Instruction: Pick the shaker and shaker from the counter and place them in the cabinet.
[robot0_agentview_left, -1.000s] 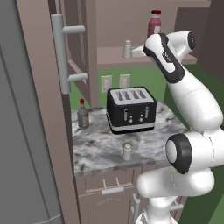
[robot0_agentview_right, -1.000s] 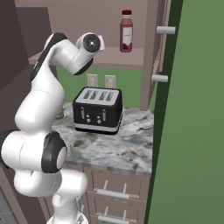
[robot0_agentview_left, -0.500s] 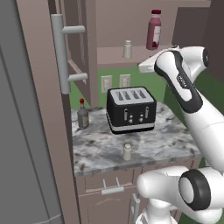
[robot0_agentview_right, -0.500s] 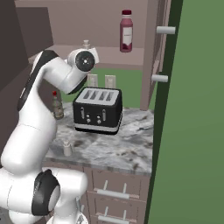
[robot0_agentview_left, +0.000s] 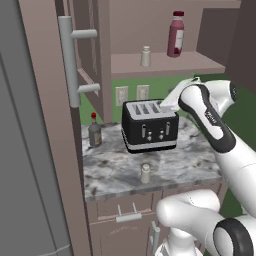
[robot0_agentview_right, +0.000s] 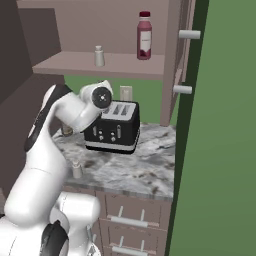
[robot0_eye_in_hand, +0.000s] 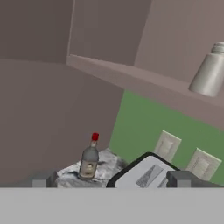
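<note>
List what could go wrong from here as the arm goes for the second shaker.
1. The remaining shaker stands near the counter's front edge; a sideways nudge might tip it off.
2. The toaster sits right under the gripper, so a low swing could clip it.
3. The other shaker and the maroon bottle already stand on the cabinet shelf; a careless second placement might knock them.

Two rear base views flanking the toaster (robot0_agentview_left: 149, 126); tilted hand camera just above it.
</note>
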